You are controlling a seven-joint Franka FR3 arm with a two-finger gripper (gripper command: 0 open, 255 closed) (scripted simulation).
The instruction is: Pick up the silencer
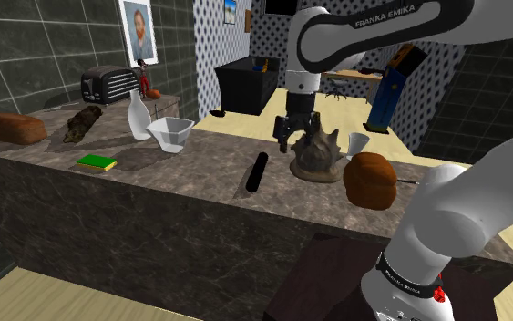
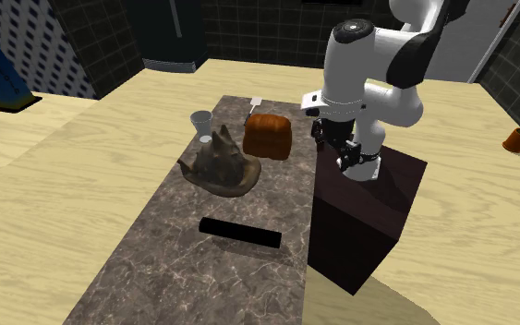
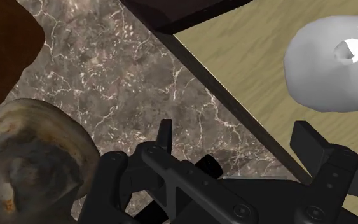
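A long dark marble counter [image 1: 181, 173] runs across a kitchen with a pale wood floor. A white robot arm [image 1: 373, 27] rises from a dark box stand [image 2: 368, 203] set against the counter's side and bends down over the counter.

On the end of the counter near the stand sits a rounded brown loaf [image 1: 369, 179]. Just beside it is a large spiky brown-grey seashell [image 1: 316, 153].

The silencer [image 1: 258, 171], a plain black tube, lies flat on bare marble. In the shoulder view it is near the shell, on the shell's left. In the second exterior view it [image 2: 241, 232] lies nearer the camera than the shell, close to the counter edge on the stand's side. Nothing touches it.

The black gripper [image 1: 297, 137] hangs pointing down above the counter, off to the side of the shell and apart from the silencer. In the wrist view its two fingers [image 3: 165, 135] stand wide apart with nothing between them but marble and the counter's edge.

A small white cup [image 1: 358, 144] stands just behind the shell.

Farther along the counter in the shoulder view are a long brown loaf [image 1: 10, 127], a black toaster [image 1: 108, 85], a white jug [image 1: 171, 132], a white vase [image 1: 138, 119] and a green sponge [image 1: 96, 162].
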